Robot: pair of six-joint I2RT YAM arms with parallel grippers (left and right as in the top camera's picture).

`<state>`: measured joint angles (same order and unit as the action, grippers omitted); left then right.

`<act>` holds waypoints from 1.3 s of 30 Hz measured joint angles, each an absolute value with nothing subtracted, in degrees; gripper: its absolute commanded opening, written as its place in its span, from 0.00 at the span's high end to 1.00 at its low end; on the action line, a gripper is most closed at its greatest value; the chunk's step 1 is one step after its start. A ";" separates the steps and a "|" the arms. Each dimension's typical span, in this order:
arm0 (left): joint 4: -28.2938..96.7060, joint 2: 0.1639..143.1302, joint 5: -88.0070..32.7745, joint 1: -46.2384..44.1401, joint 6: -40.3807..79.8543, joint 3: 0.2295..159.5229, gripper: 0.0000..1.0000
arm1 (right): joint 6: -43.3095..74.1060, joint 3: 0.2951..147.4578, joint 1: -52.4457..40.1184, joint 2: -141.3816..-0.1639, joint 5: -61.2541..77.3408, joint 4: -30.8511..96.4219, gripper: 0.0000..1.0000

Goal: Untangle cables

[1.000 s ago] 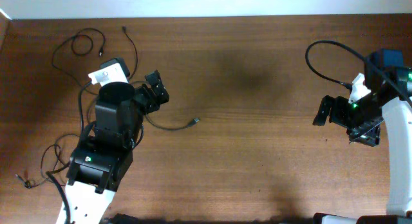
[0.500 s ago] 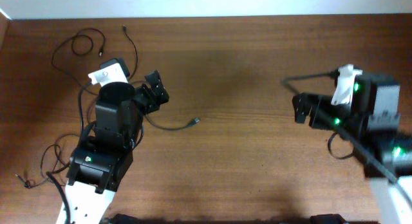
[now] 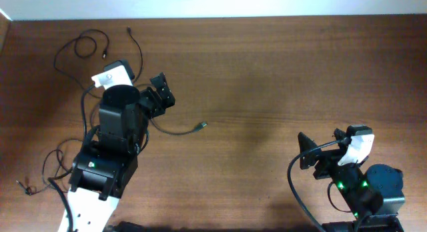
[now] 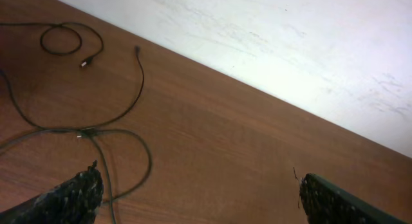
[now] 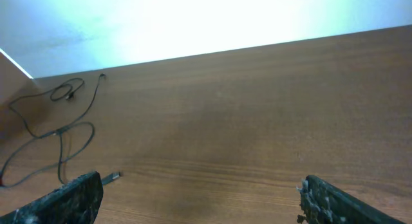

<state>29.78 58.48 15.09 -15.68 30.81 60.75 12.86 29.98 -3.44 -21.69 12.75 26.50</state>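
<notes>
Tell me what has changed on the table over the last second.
The right gripper swung from the right edge of the table inward, then drew back to the near right corner by its base. It is open and empty, as before. Nothing was taken hold of or let go. The left gripper, open and empty, and the cables have not moved.
</notes>
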 measured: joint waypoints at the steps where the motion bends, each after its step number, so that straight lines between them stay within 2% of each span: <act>1: 29.76 58.48 15.09 -15.68 30.81 60.75 0.01 | 12.86 29.98 -3.44 -21.69 12.95 26.44 0.02; 15: 29.76 58.48 15.09 -15.68 30.81 60.75 0.01 | 11.77 28.32 -3.44 -21.67 14.04 25.78 0.01; 21: 29.78 58.48 15.09 -15.68 30.81 60.75 0.01 | 10.79 22.87 -3.44 -19.81 14.46 14.74 0.02; 28: 29.78 58.48 15.09 -15.68 30.81 60.75 0.01 | 7.05 18.22 -3.44 -8.60 14.20 7.05 0.01; 35: 29.71 58.48 15.09 -15.68 30.81 60.75 0.01 | 3.92 2.37 -3.36 -0.89 12.88 -8.82 0.02; 39: 29.78 58.48 15.07 -15.68 30.81 60.75 0.01 | 3.84 0.60 -2.33 -0.80 10.39 -1.89 0.02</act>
<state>29.78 58.48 15.07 -15.68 30.81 60.75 3.84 0.60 -2.33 -0.80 10.39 -1.89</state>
